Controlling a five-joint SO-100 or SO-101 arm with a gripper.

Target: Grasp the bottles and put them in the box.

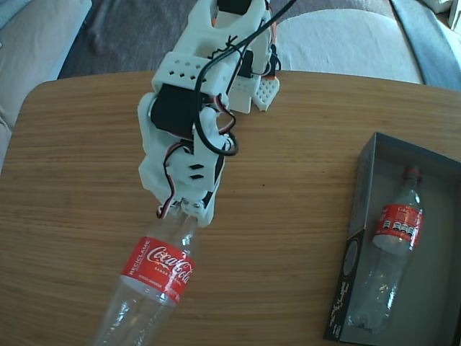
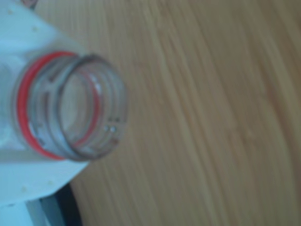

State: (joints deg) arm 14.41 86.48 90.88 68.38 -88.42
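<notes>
White printed arm with black servos, black and red cables.

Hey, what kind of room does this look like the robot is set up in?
Probably a living room: a wooden table stands by a light grey sofa cushion on a dark rug.

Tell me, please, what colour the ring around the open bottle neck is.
Red, clearest in the wrist view: neck ring.

near bottle base cut off, gripper fingertips hidden
</notes>
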